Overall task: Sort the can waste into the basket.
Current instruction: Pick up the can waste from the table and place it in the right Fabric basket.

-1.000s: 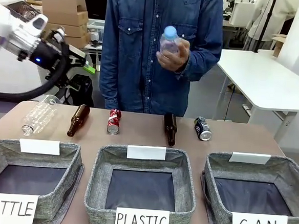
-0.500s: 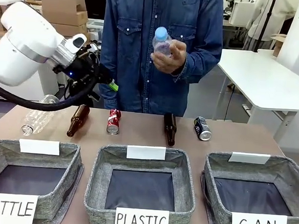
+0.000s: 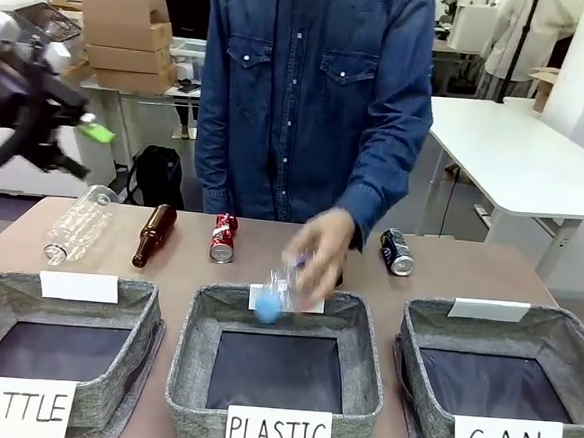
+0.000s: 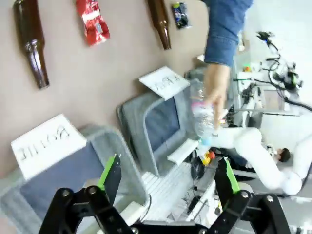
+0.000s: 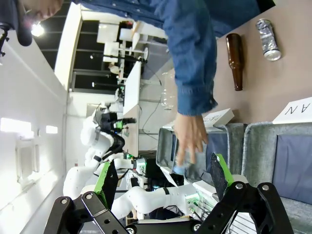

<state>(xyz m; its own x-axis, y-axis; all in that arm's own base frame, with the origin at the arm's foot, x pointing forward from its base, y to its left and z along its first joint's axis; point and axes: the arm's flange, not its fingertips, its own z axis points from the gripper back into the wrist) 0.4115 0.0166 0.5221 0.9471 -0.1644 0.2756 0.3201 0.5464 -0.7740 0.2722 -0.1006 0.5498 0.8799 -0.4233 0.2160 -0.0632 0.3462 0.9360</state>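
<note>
- Front view: red can [image 3: 222, 238] and dark can [image 3: 396, 252] lie mid-frame on the surface [image 3: 438, 281]; CAN basket [image 3: 564, 338], lower right, holds neither.
- Left pincer [image 4: 168, 173] and right pincer [image 5: 163, 171]: both released, grasping nothing.
- Likely step: first pick not begun; next, descend onto a can.

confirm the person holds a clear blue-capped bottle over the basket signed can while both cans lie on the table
Not quite: in the front view the person's hand holds the clear bottle over the basket signed PLASTIC, not CAN. Both cans, the red can and the dark can, do lie on the table.
</note>
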